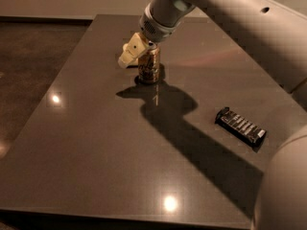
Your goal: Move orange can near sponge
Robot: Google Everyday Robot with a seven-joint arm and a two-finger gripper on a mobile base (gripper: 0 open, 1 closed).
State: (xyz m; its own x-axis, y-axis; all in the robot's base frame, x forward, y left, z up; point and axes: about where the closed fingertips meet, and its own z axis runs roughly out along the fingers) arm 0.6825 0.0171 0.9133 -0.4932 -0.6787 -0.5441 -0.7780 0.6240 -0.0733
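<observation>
Gripper at the orange can, job almost finished
It sits around the can's top; it is open and no longer clamps the can. The can stands upright just beside the half-hidden sponge, so I think only moving away remains.

I see a dark, glossy table with a flat black bar lying at a slant near its right edge. Two light spots glint on the table's left and near parts. Dark floor lies to the left. The tool hangs over the table's far middle.
</observation>
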